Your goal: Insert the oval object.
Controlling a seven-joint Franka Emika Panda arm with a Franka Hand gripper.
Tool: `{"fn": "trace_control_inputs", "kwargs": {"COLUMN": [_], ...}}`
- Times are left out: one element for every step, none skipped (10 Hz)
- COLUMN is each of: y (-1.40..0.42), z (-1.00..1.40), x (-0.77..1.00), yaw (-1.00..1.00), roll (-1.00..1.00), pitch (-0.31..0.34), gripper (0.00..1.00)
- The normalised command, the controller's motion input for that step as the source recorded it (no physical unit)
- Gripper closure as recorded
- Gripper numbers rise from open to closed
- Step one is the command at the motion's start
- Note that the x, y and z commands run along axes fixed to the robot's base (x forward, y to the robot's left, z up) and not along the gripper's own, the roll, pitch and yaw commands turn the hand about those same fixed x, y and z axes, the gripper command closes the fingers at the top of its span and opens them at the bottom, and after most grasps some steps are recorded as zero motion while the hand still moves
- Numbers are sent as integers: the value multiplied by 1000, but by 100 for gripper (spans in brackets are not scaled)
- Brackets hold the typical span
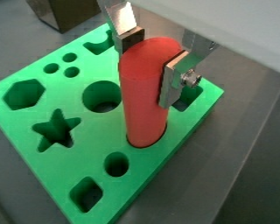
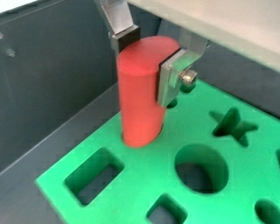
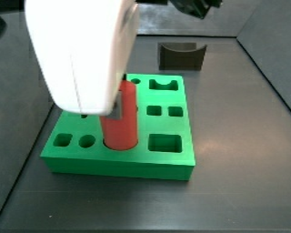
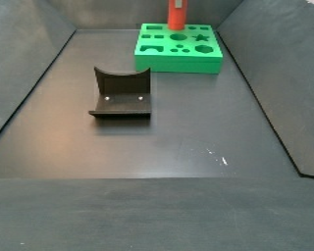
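- Clamping my gripper [image 1: 152, 54] on the top of the oval object [image 1: 145, 96] keeps the peg upright.
- Its foot sits in a hole at the green block's [image 1: 38, 109] edge, centre of a wrist view, apparently partly inserted.
- Fixture [image 4: 121, 94] stands apart, unused.

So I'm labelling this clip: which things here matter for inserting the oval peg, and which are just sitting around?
In use:
- red-orange oval peg, upright in the green block
- green shape block
- gripper, fingers on either side of the peg

Lying about:
- fixture, on the floor apart from the block
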Motion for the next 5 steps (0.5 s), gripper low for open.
{"fn": "trace_control_inputs", "kwargs": {"y": [-103,-80,-40,-60,-31], "z": [-277,-243,-263,-309,-154], "x": [0,0,0,0,0], "yaw": [0,0,0,-3,0], "roll": [-14,-47,-141,-117,-7], "pitch": [-361,-400,-453,-429,-160], "gripper": [100,100,100,100,100]}}
